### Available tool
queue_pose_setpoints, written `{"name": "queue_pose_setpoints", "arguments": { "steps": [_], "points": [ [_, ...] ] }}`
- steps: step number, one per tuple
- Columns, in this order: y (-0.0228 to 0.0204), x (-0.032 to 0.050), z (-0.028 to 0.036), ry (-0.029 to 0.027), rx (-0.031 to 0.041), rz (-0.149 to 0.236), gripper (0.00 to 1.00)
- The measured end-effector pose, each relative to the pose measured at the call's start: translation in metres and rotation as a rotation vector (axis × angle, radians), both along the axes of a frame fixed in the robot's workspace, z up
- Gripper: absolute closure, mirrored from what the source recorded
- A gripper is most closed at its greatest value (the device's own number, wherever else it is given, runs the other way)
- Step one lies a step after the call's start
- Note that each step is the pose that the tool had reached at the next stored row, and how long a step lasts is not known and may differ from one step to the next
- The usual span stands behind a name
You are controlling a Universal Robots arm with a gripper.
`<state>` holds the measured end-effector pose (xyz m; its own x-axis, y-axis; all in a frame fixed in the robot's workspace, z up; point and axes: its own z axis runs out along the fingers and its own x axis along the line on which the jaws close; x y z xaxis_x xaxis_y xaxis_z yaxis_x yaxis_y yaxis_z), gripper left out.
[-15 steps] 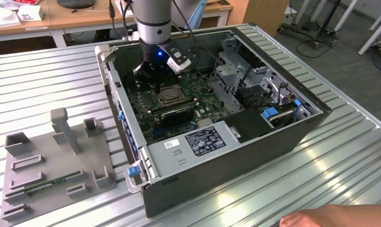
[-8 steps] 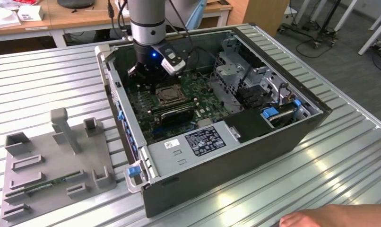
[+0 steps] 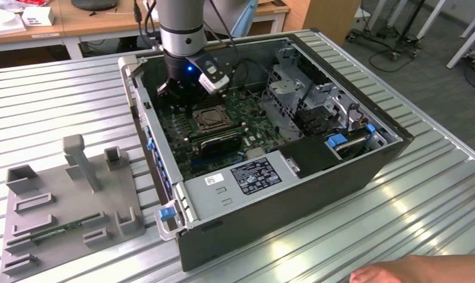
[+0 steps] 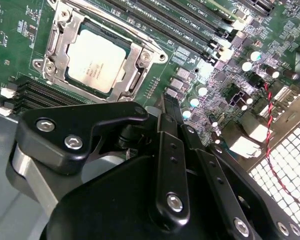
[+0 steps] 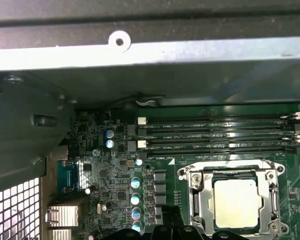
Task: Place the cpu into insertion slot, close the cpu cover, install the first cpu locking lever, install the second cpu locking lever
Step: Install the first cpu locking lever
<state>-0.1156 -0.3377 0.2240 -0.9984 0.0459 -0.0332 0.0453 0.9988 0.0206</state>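
An open computer case [image 3: 300, 194] lies on a slatted metal bench [image 3: 65, 94] and takes up the middle of the exterior view. The robot arm [image 3: 181, 23] reaches down from the top of that view, left of centre, into the case's upper left part. Its gripper [image 4: 171, 102] hangs over the green circuit board [image 4: 225, 75], near the insertion slot [image 4: 49, 64] but not touching it. In the second wrist view the gripper looks drawn together and holds nothing.

The cpu [image 4: 96, 60] sits flat in the insertion slot, dull metal top up. The cpu cover [image 4: 132, 65] lies down over it, framing the chip through its cut-out centre. Long black memory slots [image 5: 215, 135] run beside the socket.

A grey fixture tray [image 3: 72, 206] rests on the bench at the exterior view's lower left. A person's hand [image 3: 411, 271] shows at the lower right edge.
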Motion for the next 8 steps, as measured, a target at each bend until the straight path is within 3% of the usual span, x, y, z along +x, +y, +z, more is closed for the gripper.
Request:
{"name": "queue_pose_setpoints", "arguments": {
  "steps": [8],
  "points": [
    [0.0000, 0.0000, 0.0081, -0.0003, 0.0000, 0.000, 0.89]
  ]
}}
